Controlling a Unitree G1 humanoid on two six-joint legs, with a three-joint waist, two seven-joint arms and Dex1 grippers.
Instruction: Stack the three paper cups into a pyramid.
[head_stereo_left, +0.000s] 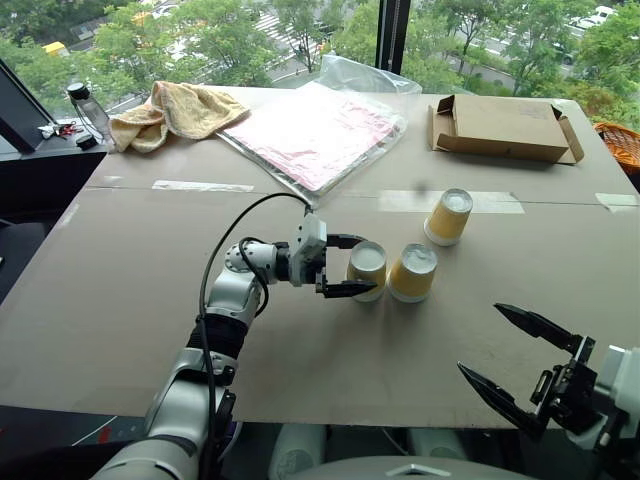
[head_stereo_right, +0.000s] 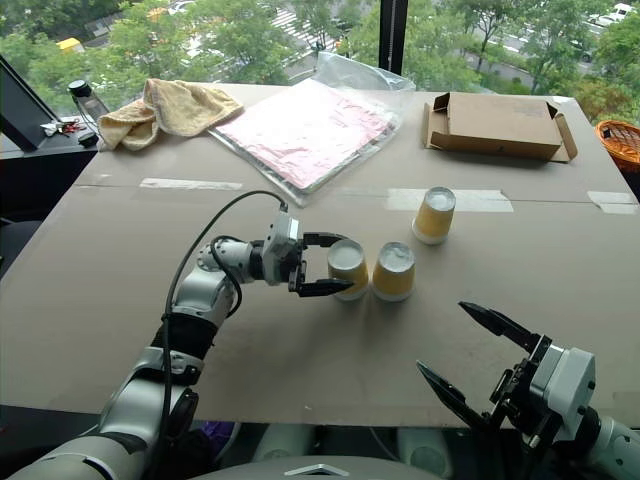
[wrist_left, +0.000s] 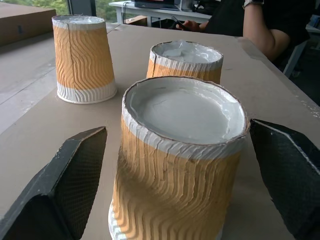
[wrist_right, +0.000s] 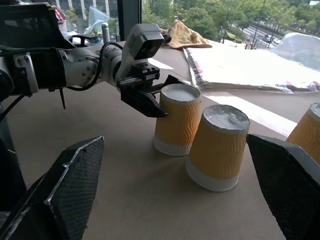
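Three ribbed yellow-tan paper cups stand upside down on the brown cardboard-covered table, white bases up. The nearest-left cup and the middle cup sit just beside each other, close enough that they may touch at the rims, forming what looks like the base row of the pyramid; the third cup stands apart behind them, toward the flat cardboard box. The left gripper reaches in level from the side with its two black fingers spread on either side of the nearest-left cup; the left wrist view shows clear gaps between each finger and the ribbed wall, so the jaws stand wide around the cup without pinching it. The right gripper hovers low at the near edge of the table, its fingers splayed wide and empty, well apart from the cups. These cups look very light and thin-walled: a hard squeeze would likely dent the corrugated side, while a brush from a finger could easily slide or tip one. The ribbing should give the pads decent friction. The likely best hold is across the mid-body, where the taper is moderate, with gentle pressure, rather than at the flared rim resting on the table. The third cup seems the one left to lift onto the pair, and setting it down will call for care, since the two base cups could skid apart.
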